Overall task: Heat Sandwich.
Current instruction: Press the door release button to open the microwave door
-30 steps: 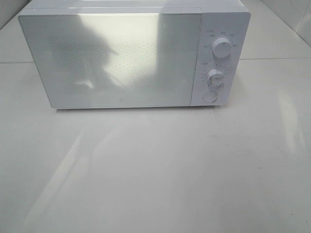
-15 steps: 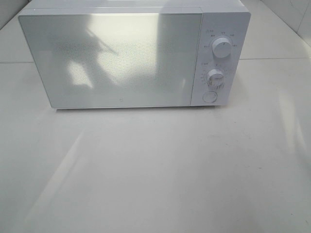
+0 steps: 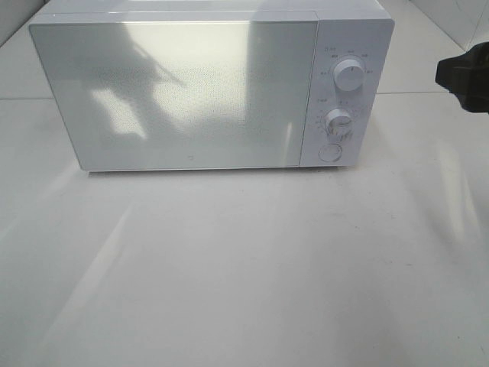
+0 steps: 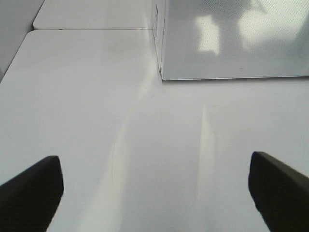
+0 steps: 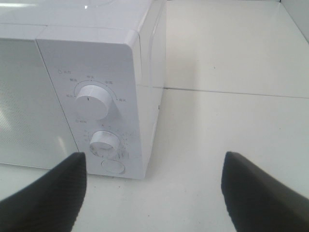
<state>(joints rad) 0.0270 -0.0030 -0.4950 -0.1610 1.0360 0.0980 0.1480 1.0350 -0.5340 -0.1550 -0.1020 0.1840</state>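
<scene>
The white microwave (image 3: 176, 92) stands at the back of the table with its door closed. The sandwich is out of view. My left gripper (image 4: 154, 193) is open over the bare tabletop, in front of the microwave's (image 4: 231, 38) lower left corner, with nothing between its fingers. My right gripper (image 5: 152, 193) is also open and empty, facing the control panel end of the microwave (image 5: 29, 96). A dark part of the right arm (image 3: 464, 76) shows at the right edge of the exterior view, level with the upper knob (image 3: 349, 76).
The panel carries an upper knob (image 5: 91, 100), a lower knob (image 5: 105, 141) and a round button (image 5: 112, 166). White tabletop (image 3: 244, 267) stretches in front of the microwave. A table seam (image 5: 231, 92) runs to the right of it.
A dark part of my right arm has come into the exterior view at the right edge. The reflections on the microwave door have shifted. The door stays closed.
</scene>
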